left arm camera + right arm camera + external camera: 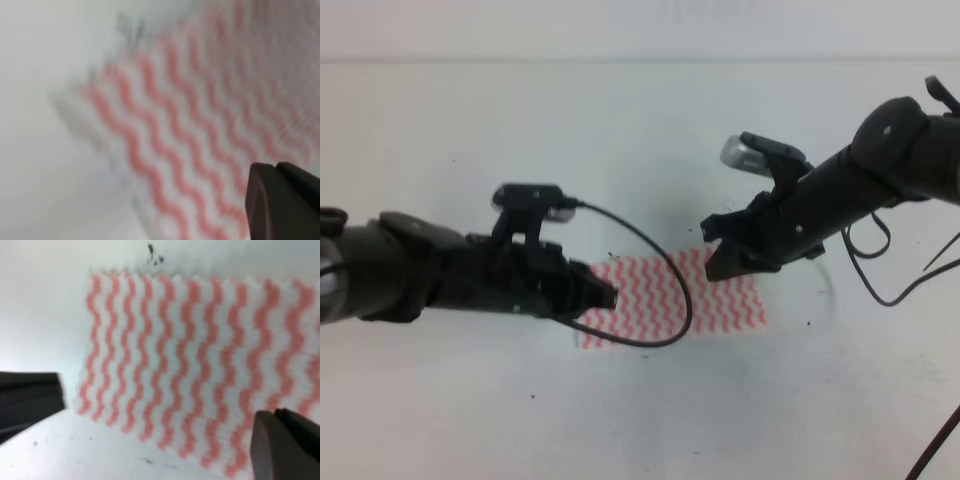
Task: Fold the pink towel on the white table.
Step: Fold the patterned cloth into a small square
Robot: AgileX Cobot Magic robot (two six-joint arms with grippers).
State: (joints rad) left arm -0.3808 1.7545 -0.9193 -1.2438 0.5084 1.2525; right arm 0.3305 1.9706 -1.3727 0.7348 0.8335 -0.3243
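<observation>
The pink towel (670, 295) lies flat on the white table (620, 130), its wavy pink-red and white stripes showing. My left gripper (608, 297) is low at the towel's left edge. The blurred left wrist view is filled with the towel (200, 135), and only one dark finger (285, 200) shows, far out at the lower right. My right gripper (717, 258) hovers over the towel's far right part. In the right wrist view it (160, 425) stands open, its fingers (30, 395) wide apart above the towel (190, 355) with nothing between them.
A black cable (665, 270) loops from the left wrist over the towel. More cables (880, 270) hang off the right arm at the right edge. Small dark specks (152, 257) mark the table beside the towel's edge.
</observation>
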